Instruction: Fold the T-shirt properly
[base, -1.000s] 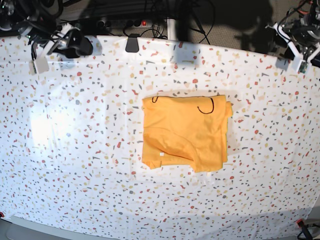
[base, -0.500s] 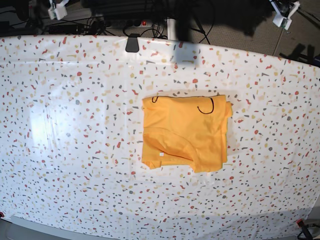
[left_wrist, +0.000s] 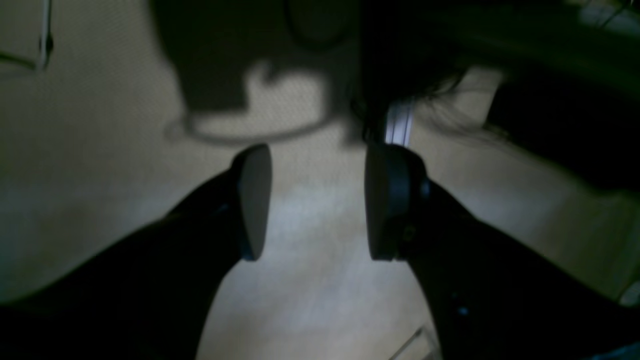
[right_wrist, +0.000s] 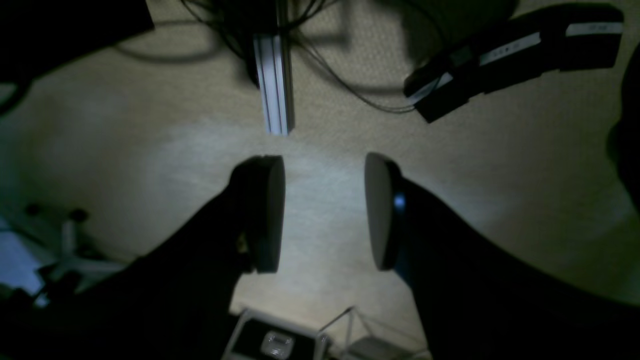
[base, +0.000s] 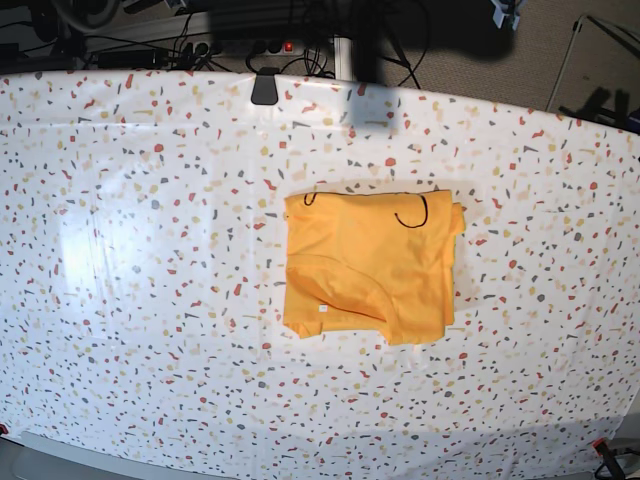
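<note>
Left gripper (left_wrist: 312, 202) jaws apart, empty, over bare floor; right gripper (right_wrist: 322, 212) likewise apart, nothing between the pads; both well off the table (base: 120, 300); T-shirt (base: 370, 265) lies mid-table as a compact rectangle, black marks along its far edge, one curved flap on top near the front; folding looks done, arms parked; next move, if any, just squaring the loose front edge.
</note>
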